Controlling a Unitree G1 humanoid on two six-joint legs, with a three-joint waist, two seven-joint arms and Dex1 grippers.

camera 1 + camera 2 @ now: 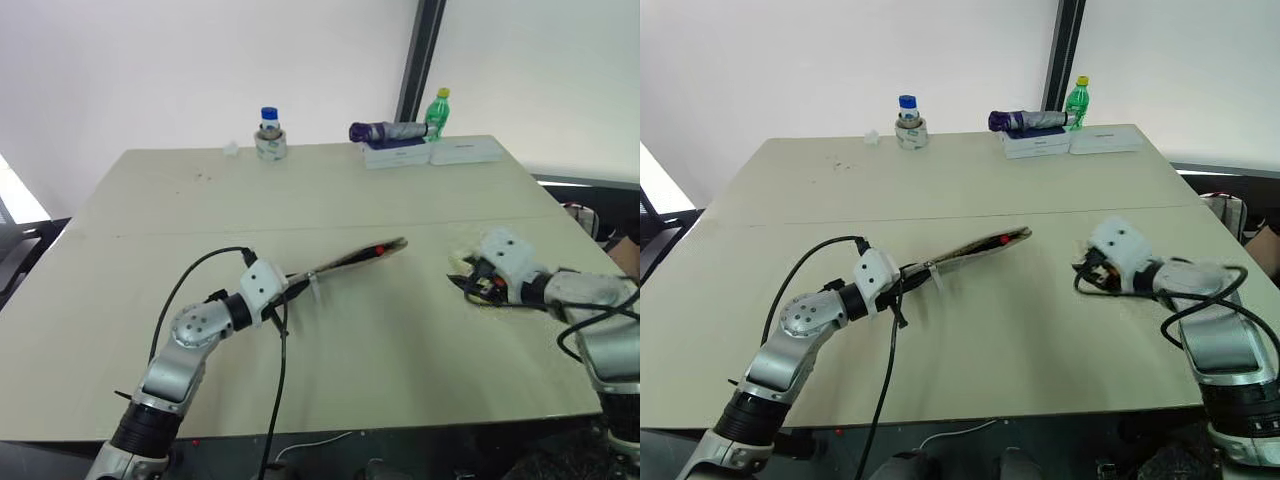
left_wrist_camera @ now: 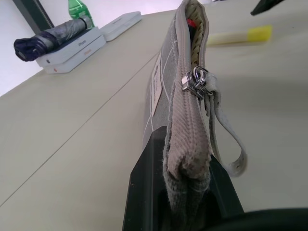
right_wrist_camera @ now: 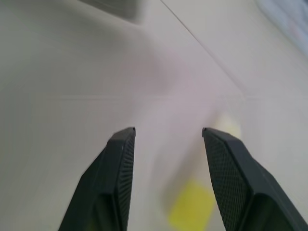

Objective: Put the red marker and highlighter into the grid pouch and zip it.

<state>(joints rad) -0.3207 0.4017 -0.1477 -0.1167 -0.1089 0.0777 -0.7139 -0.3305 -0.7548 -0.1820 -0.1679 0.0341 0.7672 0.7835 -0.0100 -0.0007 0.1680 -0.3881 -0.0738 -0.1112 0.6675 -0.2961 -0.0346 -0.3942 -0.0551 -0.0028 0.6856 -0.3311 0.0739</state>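
My left gripper [image 2: 185,163] is shut on one end of the grid pouch [image 2: 166,96], holding it edge-on above the table [image 1: 330,350]. The pouch's far end gapes open, and the red marker [image 2: 191,22] shows inside it. The zipper pull [image 2: 197,82] sits partway along the top edge, with a strap loop hanging from it. The highlighter [image 2: 240,36] lies on the table just past the pouch's open end. My right gripper [image 3: 168,130] is open over the right side of the table. It points down at the highlighter [image 3: 192,207], which lies between and below its fingers, apart from them.
Along the far edge stand a blue-capped bottle on a tape roll [image 1: 270,135], a folded umbrella [image 1: 385,131] on white boxes [image 1: 400,155], a green bottle [image 1: 438,110] and another white box [image 1: 465,150]. A black cable [image 1: 280,400] trails from the left wrist.
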